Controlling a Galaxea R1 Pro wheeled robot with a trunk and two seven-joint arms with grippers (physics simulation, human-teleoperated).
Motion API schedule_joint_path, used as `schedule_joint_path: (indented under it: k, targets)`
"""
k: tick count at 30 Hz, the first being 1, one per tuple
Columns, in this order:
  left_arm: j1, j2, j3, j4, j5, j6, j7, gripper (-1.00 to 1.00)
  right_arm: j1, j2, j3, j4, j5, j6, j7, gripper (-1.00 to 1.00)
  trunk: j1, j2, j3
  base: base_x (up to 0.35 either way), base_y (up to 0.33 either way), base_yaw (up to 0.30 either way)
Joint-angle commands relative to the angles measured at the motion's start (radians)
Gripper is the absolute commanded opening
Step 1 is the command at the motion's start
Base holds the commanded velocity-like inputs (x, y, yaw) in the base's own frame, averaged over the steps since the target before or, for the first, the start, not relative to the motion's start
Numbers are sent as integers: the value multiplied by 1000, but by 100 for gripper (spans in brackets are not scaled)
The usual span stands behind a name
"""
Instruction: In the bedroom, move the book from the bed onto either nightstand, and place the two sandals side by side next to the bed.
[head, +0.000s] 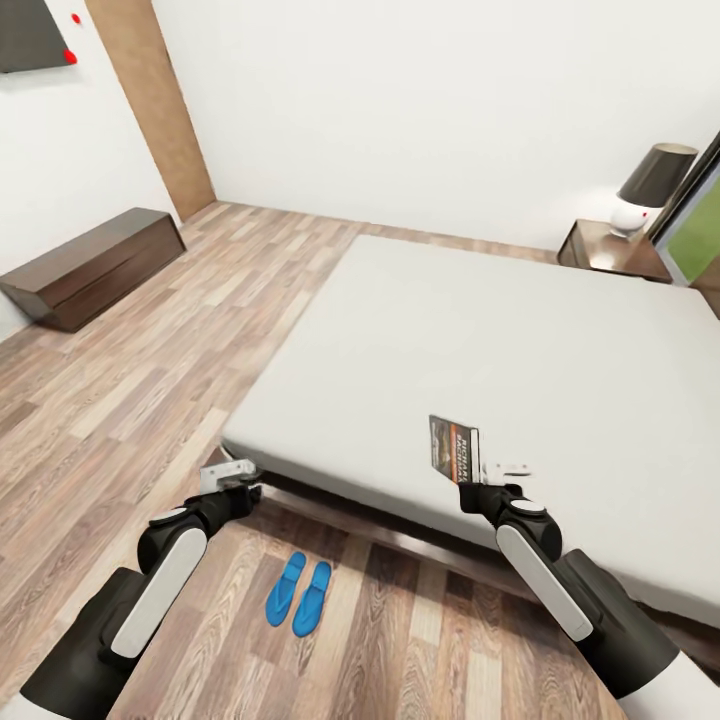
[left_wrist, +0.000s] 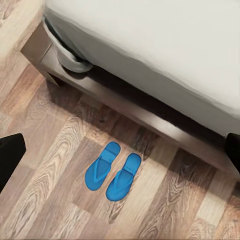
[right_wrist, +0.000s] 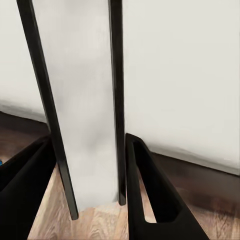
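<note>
Book (head: 454, 449) first: thin paperback with a dark cover, orange-brown artwork and white lettering down the side, standing up on its edge over the near edge of the bed (head: 480, 340); the right gripper (head: 487, 478) is clamped on its lower end, and in the right wrist view the book (right_wrist: 85, 100) reads as a pale slab with black edges squeezed between the two dark fingers (right_wrist: 150, 200); mattress is plain pale grey-white on a dark wooden frame, pretty big and low; sandals (head: 299, 594) are bright blue, flat, lying side by side on the wood-plank floor (head: 120, 400) just off the near side of the bed, almost touching each other; left wrist view looks down on the same pair (left_wrist: 113, 170) with the bed's dark frame rail (left_wrist: 150, 117) and a corner of the mattress behind them; left gripper (head: 230, 478) hangs near the bed's corner over the floor, nothing in it, but can't tell from these shots if the jaws are apart or together; further off there's a nightstand (head: 612, 249) in the far right corner beside the bed with a dark-shaded lamp (head: 648, 190) on it; a long low dark sideboard (head: 95, 265) sits against the left wall, well apart from the bed; the whole mattress lies between the book and that nightstand.
</note>
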Motion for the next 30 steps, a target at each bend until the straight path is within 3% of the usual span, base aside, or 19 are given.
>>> schedule_joint_path:
  k: [1,23,30]
  targets:
    - [-1,1,-3,-1,10,0,10,100,-1,-1,2,-2,-6,2,-11,-100,1,-2,-2,0,291,270]
    - [-1,1,-3,-1,11,0,10,100,-1,-1,1,1,-8,1,-10,-100,1,-2,-2,1,296,270]
    - [-1,1,-3,-1,11,0,10,100,-1,-2,1,1,-8,1,-10,-100,1,-2,-2,121,318,270]
